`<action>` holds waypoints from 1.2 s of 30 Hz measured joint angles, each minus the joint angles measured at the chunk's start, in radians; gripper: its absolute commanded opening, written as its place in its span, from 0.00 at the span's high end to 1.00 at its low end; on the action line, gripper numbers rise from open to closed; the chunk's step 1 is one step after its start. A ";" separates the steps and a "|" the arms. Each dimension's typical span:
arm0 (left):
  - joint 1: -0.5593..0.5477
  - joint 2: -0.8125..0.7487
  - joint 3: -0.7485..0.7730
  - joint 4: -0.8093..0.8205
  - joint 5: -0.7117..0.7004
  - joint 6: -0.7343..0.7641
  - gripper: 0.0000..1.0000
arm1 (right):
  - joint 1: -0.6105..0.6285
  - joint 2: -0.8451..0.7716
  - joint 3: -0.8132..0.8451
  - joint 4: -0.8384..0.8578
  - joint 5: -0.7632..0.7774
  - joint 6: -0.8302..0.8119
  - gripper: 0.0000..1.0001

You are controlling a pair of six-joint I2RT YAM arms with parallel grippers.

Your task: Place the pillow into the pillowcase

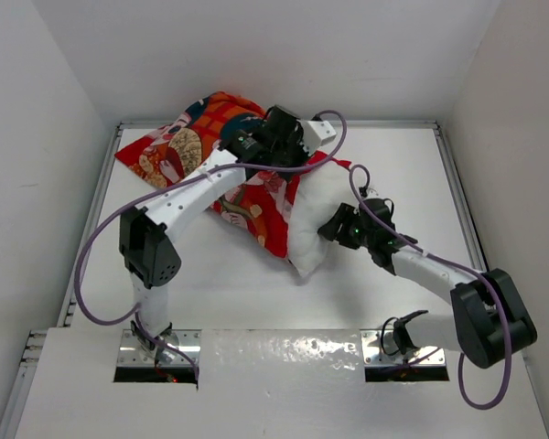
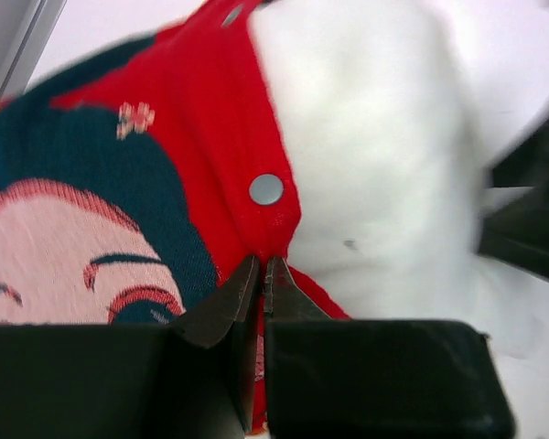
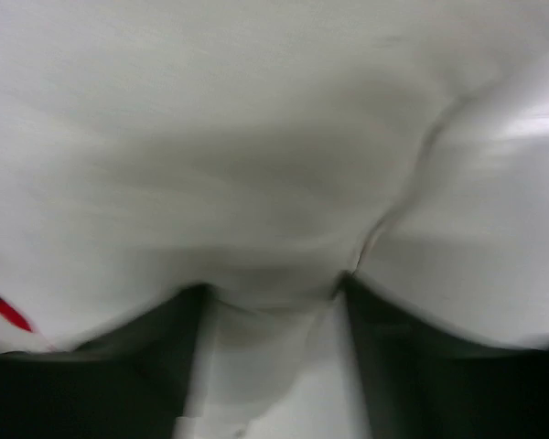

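We find the insertion step in hand and partly done. The pillowcase (image 1: 178, 146) lies toward the far left of the table (image 1: 412, 165), and one end of the pillow (image 1: 309, 233) is already inside its mouth. The rest of the pillow bulges out toward the near right, uncovered.

The left gripper (image 2: 263, 274) has its jaws all but closed, pinching the red hem of the pillowcase just below a metal snap (image 2: 266, 189), right where the hem meets the white stuffing. The right gripper (image 3: 273, 285) is pressed against the exposed side of the pillow. Its jaws stand moderately apart with a wad of white fabric between them, and we judge them to be gripping it, though the blurred wrist view leaves some doubt.

In our judgement the next move calls for the left arm to hold the hem fast or draw it over the pillow. Meanwhile the right arm should drive the exposed bulk inward toward the far left.

Obstructions noted:
- The left arm lies across the pillowcase and may pin the cloth.
- The two grippers are near each other at the opening.
- A purple cable (image 1: 99, 247) loops beside the left arm, and another trails over the pillow.
- The soft filling may bunch at the mouth.
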 measured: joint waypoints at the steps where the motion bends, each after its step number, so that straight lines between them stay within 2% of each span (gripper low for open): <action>1: 0.000 -0.012 0.012 -0.012 0.039 0.003 1.00 | 0.000 0.010 0.009 0.014 -0.008 -0.008 0.71; 2: -0.001 -0.019 0.028 -0.022 0.078 0.010 1.00 | 0.000 0.020 0.017 0.032 -0.024 -0.005 0.83; 4: -0.001 -0.025 0.068 -0.052 0.156 0.032 1.00 | 0.001 0.042 0.037 0.072 -0.050 -0.018 1.00; 8: -0.002 -0.025 0.166 -0.156 0.303 0.102 1.00 | 0.006 0.070 0.079 0.166 -0.089 -0.019 1.00; 11: -0.002 -0.025 0.255 -0.248 0.409 0.161 1.00 | 0.031 0.086 0.105 0.311 -0.100 -0.015 1.00; 16: -0.002 -0.025 0.372 -0.330 0.529 0.214 1.00 | 0.121 0.182 0.177 0.655 -0.040 -0.010 1.00; 21: 0.000 -0.026 0.409 -0.356 0.601 0.224 1.00 | 0.179 0.392 0.225 0.959 0.056 0.059 1.00; 24: 0.005 -0.026 0.409 -0.373 0.625 0.223 1.00 | 0.206 0.518 0.215 1.013 0.147 0.092 1.00; 28: 0.052 -0.037 0.395 -0.401 0.689 0.226 1.00 | 0.224 0.605 0.195 1.054 0.224 0.130 1.00; 29: 0.069 -0.047 0.386 -0.409 0.695 0.231 1.00 | 0.225 0.614 0.200 1.045 0.226 0.130 0.95; 31: 0.092 -0.078 0.341 -0.406 0.690 0.241 1.00 | 0.225 0.629 0.237 0.997 0.216 0.126 0.78; 32: 0.099 -0.101 0.307 -0.406 0.678 0.246 0.95 | 0.225 0.634 0.260 0.974 0.206 0.125 0.55; 33: 0.103 -0.118 0.279 -0.405 0.665 0.251 0.86 | 0.225 0.638 0.280 0.956 0.193 0.128 0.44; 34: 0.108 -0.140 0.236 -0.390 0.652 0.254 0.66 | 0.223 0.637 0.286 0.950 0.179 0.121 0.37; 35: 0.119 -0.160 0.196 -0.382 0.655 0.252 0.54 | 0.220 0.629 0.279 0.951 0.161 0.115 0.27; 36: 0.132 -0.177 0.158 -0.375 0.657 0.245 0.45 | 0.218 0.617 0.262 0.946 0.148 0.115 0.22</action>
